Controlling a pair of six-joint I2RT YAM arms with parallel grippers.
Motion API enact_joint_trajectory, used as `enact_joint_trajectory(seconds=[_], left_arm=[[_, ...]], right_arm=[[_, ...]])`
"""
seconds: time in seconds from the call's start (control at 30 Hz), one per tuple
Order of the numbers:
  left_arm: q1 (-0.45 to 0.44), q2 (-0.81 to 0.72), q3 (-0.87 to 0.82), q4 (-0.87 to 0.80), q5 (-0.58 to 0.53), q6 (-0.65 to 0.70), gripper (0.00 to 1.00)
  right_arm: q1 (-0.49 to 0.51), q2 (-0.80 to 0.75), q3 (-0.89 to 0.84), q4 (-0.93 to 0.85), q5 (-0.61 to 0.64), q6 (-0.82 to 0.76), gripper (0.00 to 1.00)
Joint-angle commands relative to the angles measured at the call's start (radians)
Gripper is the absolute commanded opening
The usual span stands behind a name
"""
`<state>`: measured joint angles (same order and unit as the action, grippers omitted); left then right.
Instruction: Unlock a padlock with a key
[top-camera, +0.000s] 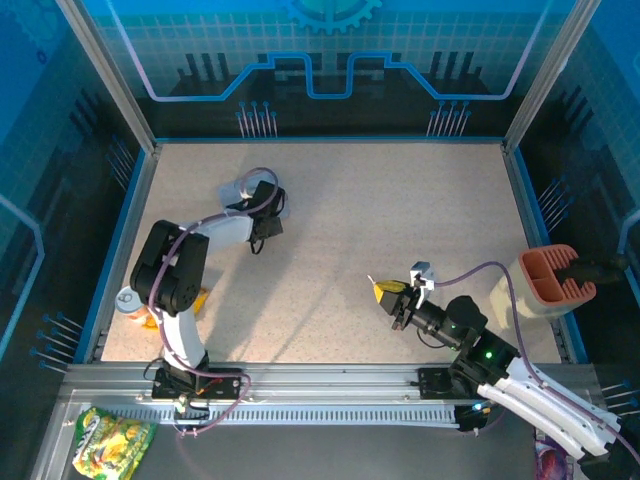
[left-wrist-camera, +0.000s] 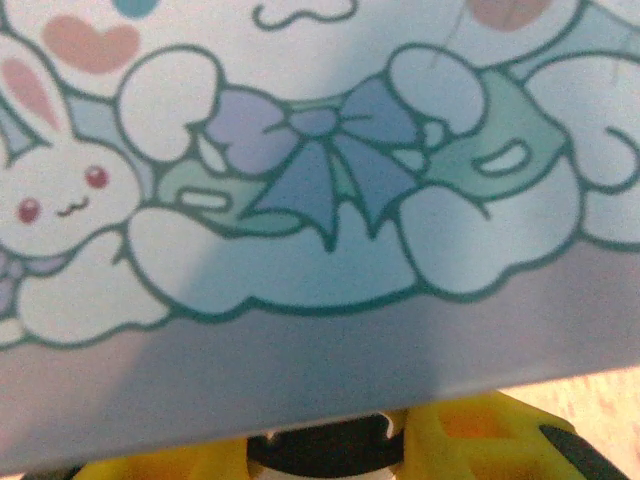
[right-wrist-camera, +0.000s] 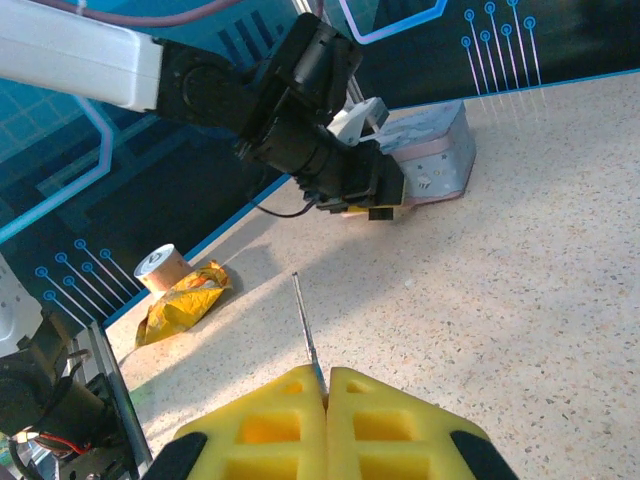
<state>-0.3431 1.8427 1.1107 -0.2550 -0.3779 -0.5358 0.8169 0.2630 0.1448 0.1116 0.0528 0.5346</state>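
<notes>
Yellow-padded and pressed together, the right gripper (right-wrist-camera: 325, 382) pinches the thin grey key (right-wrist-camera: 304, 322) above the speckled table (right-wrist-camera: 520, 290). The left gripper (right-wrist-camera: 378, 190) sits against the cartoon tin (right-wrist-camera: 432, 150), its grip impossible to tell.

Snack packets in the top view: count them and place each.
2. An orange packet lies by the table's left edge; a green-yellow packet lies off the table, near-left. More may be hidden.
</notes>
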Motion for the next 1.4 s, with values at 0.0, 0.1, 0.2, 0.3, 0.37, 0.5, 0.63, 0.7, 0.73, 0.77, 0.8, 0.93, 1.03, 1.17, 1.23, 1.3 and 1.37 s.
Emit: enact_joint_trajectory(seconds=[0.0, 0.1, 0.2, 0.3, 0.37, 0.5, 0.63, 0.7, 0.73, 0.77, 0.8, 0.93, 1.03, 1.17, 1.23, 1.3, 1.37], left_arm=[[-0.048, -0.088, -0.043, -0.047, -0.028, -0.057, 0.25], [-0.117, -0.142, -0.082, -0.066, -0.023, -0.105, 0.23], [-0.196, -0.184, -0.109, -0.082, -0.03, -0.152, 0.22], [-0.274, -0.198, -0.116, -0.105, -0.05, -0.19, 0.23], [-0.332, -0.201, -0.124, -0.11, -0.064, -0.217, 0.22], [-0.43, -0.18, -0.125, -0.111, -0.079, -0.273, 0.22], [-0.502, -0.139, -0.118, -0.104, -0.076, -0.313, 0.22], [-0.527, -0.116, -0.117, -0.099, -0.076, -0.325, 0.22], [-0.545, -0.108, -0.115, -0.1, -0.088, -0.334, 0.22], [-0.57, -0.097, -0.112, -0.105, -0.113, -0.345, 0.23], [-0.592, -0.085, -0.106, -0.119, -0.13, -0.359, 0.23], [-0.623, -0.07, -0.148, -0.06, -0.124, -0.416, 0.24], [-0.626, -0.07, -0.166, -0.028, -0.117, -0.414, 0.31], [-0.628, -0.125, -0.21, 0.048, -0.118, -0.364, 0.47], [-0.631, -0.183, -0.273, 0.139, -0.12, -0.322, 0.51], [-0.646, -0.282, -0.376, 0.278, -0.143, -0.243, 0.54], [-0.647, -0.378, -0.476, 0.378, -0.15, -0.204, 0.58]], right_arm=[[-0.011, -0.002, 0.013, -0.002, 0.014, 0.012, 0.0], [-0.012, 0.006, 0.013, -0.018, 0.031, 0.016, 0.0], [-0.013, 0.018, 0.012, -0.031, 0.044, 0.021, 0.0], [-0.015, 0.025, 0.005, -0.032, 0.048, 0.03, 0.0], [-0.016, 0.024, 0.0, -0.026, 0.048, 0.034, 0.0], [-0.02, 0.026, -0.003, -0.026, 0.051, 0.038, 0.0], [-0.021, 0.025, -0.003, -0.027, 0.049, 0.039, 0.0], [-0.022, 0.024, -0.003, -0.024, 0.044, 0.041, 0.0], [-0.021, 0.022, -0.005, -0.024, 0.041, 0.041, 0.0], [-0.021, 0.018, -0.005, -0.024, 0.04, 0.044, 0.0], [-0.021, 0.014, -0.006, -0.023, 0.041, 0.046, 0.0], [-0.022, -0.006, -0.015, -0.023, 0.048, 0.063, 0.0], [-0.022, -0.015, -0.025, -0.016, 0.052, 0.071, 0.0], [-0.025, -0.016, -0.015, -0.035, 0.048, 0.065, 0.0], [-0.024, -0.016, -0.014, -0.041, 0.048, 0.064, 0.0], [-0.025, -0.021, -0.012, -0.04, 0.05, 0.071, 0.0], [-0.026, -0.025, -0.008, -0.04, 0.037, 0.074, 0.0]])
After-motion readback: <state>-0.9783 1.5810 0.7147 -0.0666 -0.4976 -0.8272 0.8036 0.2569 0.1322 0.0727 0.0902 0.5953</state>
